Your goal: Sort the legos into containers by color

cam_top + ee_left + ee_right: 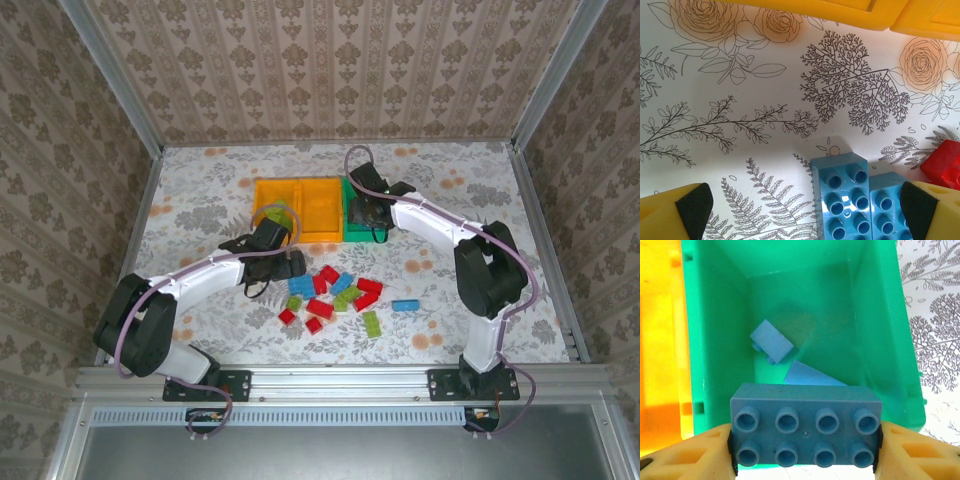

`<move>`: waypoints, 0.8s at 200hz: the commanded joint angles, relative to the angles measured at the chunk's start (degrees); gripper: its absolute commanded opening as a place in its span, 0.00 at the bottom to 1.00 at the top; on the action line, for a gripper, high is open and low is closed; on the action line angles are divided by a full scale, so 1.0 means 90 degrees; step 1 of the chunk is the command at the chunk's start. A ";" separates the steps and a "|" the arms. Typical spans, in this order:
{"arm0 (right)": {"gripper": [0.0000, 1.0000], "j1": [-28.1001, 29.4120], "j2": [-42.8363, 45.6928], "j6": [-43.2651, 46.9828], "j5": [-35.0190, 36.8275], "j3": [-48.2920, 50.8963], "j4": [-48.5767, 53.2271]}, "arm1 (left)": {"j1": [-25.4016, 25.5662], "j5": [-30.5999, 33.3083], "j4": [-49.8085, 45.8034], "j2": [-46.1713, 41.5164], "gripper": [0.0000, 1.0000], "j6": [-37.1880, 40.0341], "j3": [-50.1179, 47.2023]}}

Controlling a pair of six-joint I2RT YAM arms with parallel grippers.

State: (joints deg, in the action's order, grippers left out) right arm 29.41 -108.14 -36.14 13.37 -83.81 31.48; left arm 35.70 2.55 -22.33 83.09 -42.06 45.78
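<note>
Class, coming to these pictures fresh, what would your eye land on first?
The right gripper holds a light blue brick above the green bin, where two blue bricks lie. Nearer the arms, a scatter of red, blue and green bricks covers the table middle, the open left gripper at its edge.

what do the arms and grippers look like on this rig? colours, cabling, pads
Both alike: the left arm and right arm have white link shells, bulky black joints and a purplish cable looped outside each. The left gripper and right gripper have yellow fingers with black pads. Markings are too small to tell.
</note>
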 commanded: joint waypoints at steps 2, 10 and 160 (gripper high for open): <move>0.64 -0.0045 -0.0153 -0.0044 0.0204 -0.0321 0.0250 | 0.0056 -0.0021 -0.0156 -0.0180 1.00 -0.0008 -0.0013; 0.68 -0.0045 -0.0160 -0.0071 0.0199 -0.0321 0.0276 | 0.0056 -0.0020 -0.0166 -0.0190 1.00 -0.0009 -0.0014; 0.80 0.0150 0.1596 -0.0238 0.0315 0.1663 0.0480 | 0.0281 0.0075 -0.0443 -0.0023 1.00 -0.0323 0.0145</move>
State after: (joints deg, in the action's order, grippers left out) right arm 30.28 -98.50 -36.56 14.37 -72.86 31.73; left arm 37.85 2.61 -24.56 82.54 -43.86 45.78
